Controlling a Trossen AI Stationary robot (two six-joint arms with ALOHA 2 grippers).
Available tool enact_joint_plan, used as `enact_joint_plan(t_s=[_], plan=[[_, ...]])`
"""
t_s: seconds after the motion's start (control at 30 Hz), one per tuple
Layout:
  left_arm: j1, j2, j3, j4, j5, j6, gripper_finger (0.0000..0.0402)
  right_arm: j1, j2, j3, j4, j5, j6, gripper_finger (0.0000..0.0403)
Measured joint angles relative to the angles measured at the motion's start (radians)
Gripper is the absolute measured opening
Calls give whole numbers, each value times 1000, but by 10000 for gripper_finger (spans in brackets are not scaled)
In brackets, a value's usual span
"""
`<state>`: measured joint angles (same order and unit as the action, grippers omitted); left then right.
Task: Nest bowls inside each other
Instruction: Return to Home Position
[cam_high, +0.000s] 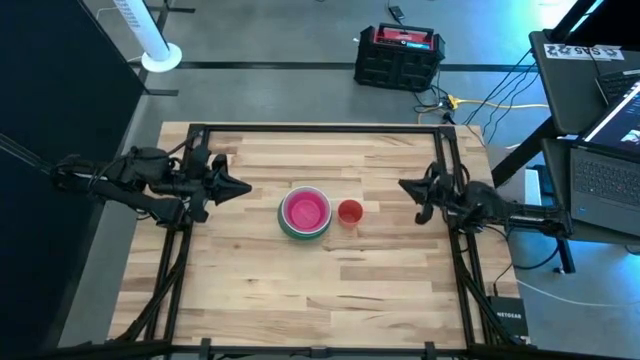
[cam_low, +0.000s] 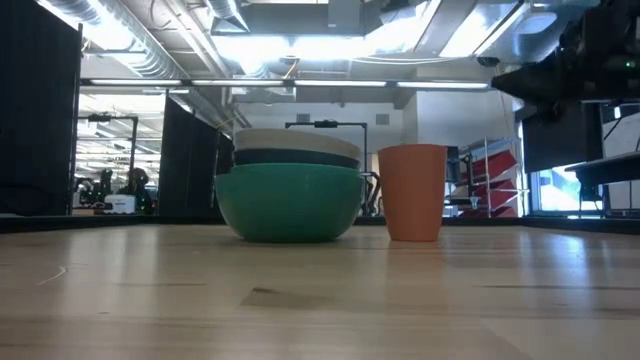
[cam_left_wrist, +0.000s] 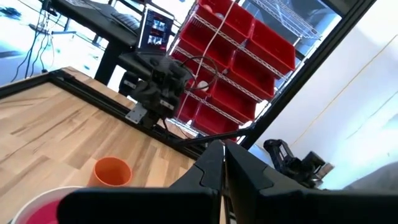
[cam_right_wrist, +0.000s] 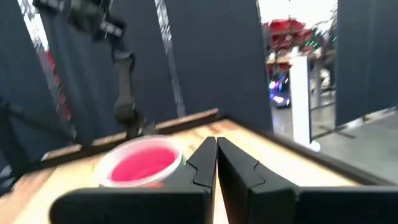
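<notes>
A stack of nested bowls (cam_high: 305, 212) stands on its base at the table's middle, the pink bowl (cam_right_wrist: 142, 163) innermost and a teal-green bowl (cam_low: 290, 203) outermost. The small red bowl (cam_high: 349, 212), cup-shaped, stands upright just right of the stack (cam_low: 413, 192) (cam_left_wrist: 112, 172). My left gripper (cam_high: 243, 188) hovers shut above the table, left of the stack. My right gripper (cam_high: 406, 186) is shut, right of the red bowl. Neither touches anything.
A black frame (cam_high: 320, 128) runs along the table's far edge and sides. Bare wood lies in front of and behind the bowls. Off the table are a black and red case (cam_high: 398, 55) and laptops (cam_high: 600, 150).
</notes>
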<state>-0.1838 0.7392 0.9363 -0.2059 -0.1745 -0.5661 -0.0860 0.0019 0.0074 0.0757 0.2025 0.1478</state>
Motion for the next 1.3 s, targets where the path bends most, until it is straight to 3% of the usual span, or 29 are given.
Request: enact_joint_plan(t_s=[0.27,0.53,0.97,1.13,1.3], plan=[[0,0,0,8,0,37,0,0,2,0,-50,-111,-41,0],[1,-5,-8,17,-4,275,0,0,5,0,-51,-114,-43,0],[33,-157,-382,468,-154,516,0,0,5,0,-51,-113,-43,0],[33,-210,-496,478,-149,455,0,0,5,0,-50,-112,-42,0],[33,-285,-599,477,-64,388,0,0,5,0,-50,-109,-42,0]])
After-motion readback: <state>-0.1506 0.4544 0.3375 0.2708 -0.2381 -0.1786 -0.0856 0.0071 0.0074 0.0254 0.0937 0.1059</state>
